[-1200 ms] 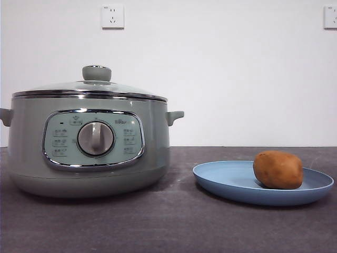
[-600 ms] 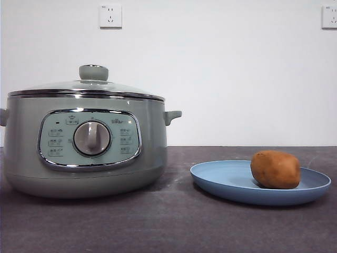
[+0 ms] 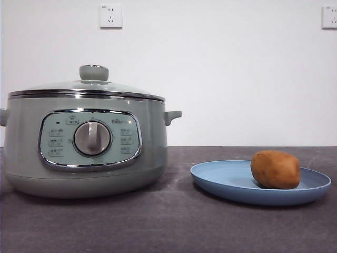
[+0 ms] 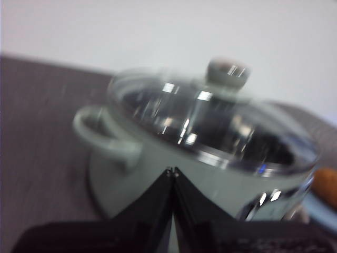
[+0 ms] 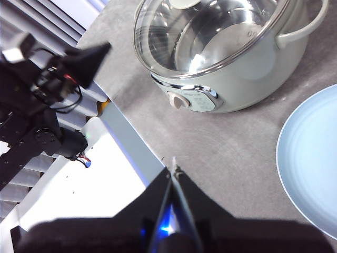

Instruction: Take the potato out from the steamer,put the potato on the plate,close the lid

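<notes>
The sage-green steamer (image 3: 87, 145) stands at the left of the table with the glass lid (image 3: 87, 87) seated on its chrome rim. At the right, the orange-brown potato (image 3: 275, 169) lies on the light-blue plate (image 3: 226, 179). No arm shows in the front view. My left gripper (image 4: 172, 171) is shut and empty, hovering beside the steamer (image 4: 200, 168) near its side handle, the lid (image 4: 210, 121) in front of it. My right gripper (image 5: 172, 167) is shut and empty, high above the table between the steamer (image 5: 231, 63) and the plate (image 5: 310, 158).
Two wall sockets (image 3: 110, 16) sit on the white wall behind. In the right wrist view the table's edge and the other arm's black gripper (image 5: 79, 66) with robot hardware lie to the left of the steamer.
The front view shifted slightly between one second and half a second ago; steamer, lid, plate and potato keep their places on the table since then.
</notes>
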Tool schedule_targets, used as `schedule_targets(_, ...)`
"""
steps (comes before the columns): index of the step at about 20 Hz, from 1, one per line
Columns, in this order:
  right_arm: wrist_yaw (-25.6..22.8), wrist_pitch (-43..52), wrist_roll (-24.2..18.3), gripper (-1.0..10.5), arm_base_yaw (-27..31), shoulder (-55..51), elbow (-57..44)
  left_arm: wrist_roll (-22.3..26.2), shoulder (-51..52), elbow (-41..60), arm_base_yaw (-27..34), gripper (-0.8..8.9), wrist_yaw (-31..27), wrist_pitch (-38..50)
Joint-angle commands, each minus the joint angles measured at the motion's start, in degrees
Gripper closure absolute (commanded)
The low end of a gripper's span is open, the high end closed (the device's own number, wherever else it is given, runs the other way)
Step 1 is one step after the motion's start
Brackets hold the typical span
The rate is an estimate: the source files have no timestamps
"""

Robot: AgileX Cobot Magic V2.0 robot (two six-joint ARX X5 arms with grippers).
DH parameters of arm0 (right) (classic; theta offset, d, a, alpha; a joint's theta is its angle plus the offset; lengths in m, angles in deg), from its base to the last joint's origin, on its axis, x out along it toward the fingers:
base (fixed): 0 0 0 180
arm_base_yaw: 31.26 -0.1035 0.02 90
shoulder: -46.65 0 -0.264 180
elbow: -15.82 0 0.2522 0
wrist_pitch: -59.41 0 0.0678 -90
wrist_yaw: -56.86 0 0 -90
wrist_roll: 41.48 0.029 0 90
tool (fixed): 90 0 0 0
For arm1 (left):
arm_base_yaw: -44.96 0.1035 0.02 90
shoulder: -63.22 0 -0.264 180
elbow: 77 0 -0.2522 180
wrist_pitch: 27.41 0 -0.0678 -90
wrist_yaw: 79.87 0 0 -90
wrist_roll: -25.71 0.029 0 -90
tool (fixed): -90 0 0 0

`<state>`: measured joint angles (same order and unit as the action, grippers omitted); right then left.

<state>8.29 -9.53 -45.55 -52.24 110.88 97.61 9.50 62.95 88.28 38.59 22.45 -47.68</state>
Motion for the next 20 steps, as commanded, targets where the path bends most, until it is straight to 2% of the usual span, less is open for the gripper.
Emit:
schedule_targets(1, 0.2, 0.2, -0.5, 9.5, 0.0, 0.0, 0.0, -0.3, 0.1, 0.8, 0.8, 8.17, -0.2, -3.6)
schedule_targets(18, 0.2, -0.1, -0.4, 9.5, 0.0, 0.0, 0.0, -0.2, 0.1, 0.8, 0.9, 8.17, -0.2, -3.1)
schedule_targets(19, 0.1, -0.3, -0.9, 9.5, -0.1, -0.1, 0.0, -0.2, 0.1, 0.8, 0.9, 8.17, -0.2, -3.1)
schedule_targets(20, -2.8, -1.1, -5.0, 9.5, 0.4, -1.1, 0.0, -0.2, 0.1, 0.8, 0.9, 8.17, -0.2, -3.1)
